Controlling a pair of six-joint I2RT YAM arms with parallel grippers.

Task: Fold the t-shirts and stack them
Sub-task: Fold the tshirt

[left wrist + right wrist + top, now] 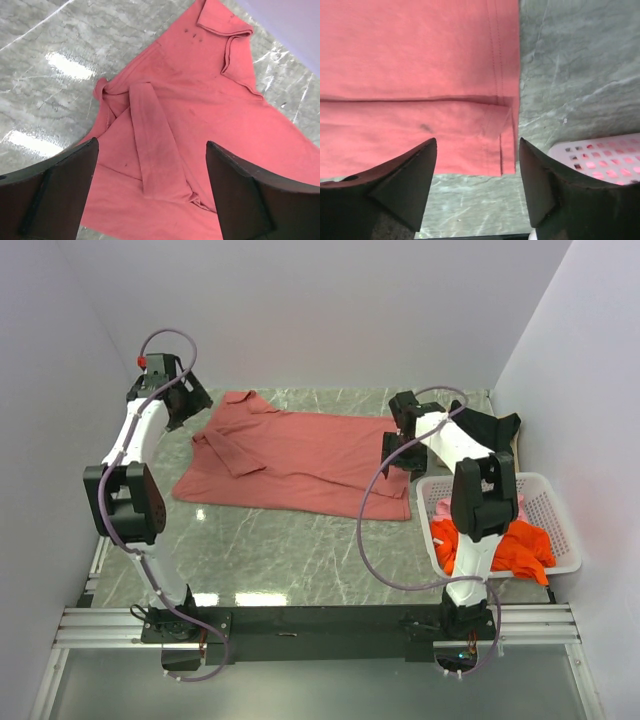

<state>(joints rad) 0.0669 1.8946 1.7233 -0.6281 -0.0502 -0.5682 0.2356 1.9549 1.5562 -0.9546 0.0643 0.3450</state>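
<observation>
Left pincer (151, 145): jaws wide apart, nothing between them, above the collar end of the red shirt (200, 110). Below it lie a sleeve folded in as a long strip across the chest, a bunched knot of cloth at the left edge, and the other sleeve, partly folded back, at the far end. A few dark specks sit on the cloth by the far sleeve, too small to read as writing.

Right pincer (477, 141): jaws apart, gripping nothing, over the hem end of the same shirt. The hem edge runs straight with a double stitch line. The near part is folded over into a band, its corner just inside the hem.

Red shirt (300, 455): spread flat across the far middle of the worktop (280, 550), collar left, hem right. Its right near corner is just beside the basket (548, 502), and whether they touch is unclear.

Basket: white lattice, near right corner, against the right wall. It holds the orange shirt (520, 545) in a heap and the pink shirt (440, 508) at its left side, partly behind the right arm.

Black shirt (500, 425): just past the basket's far side, partly hidden by the right arm.

A wide strip of marble worktop shows between the red shirt's near edge and the arm bases, with a narrower strip at far left. White walls close the left, far and right sides.
</observation>
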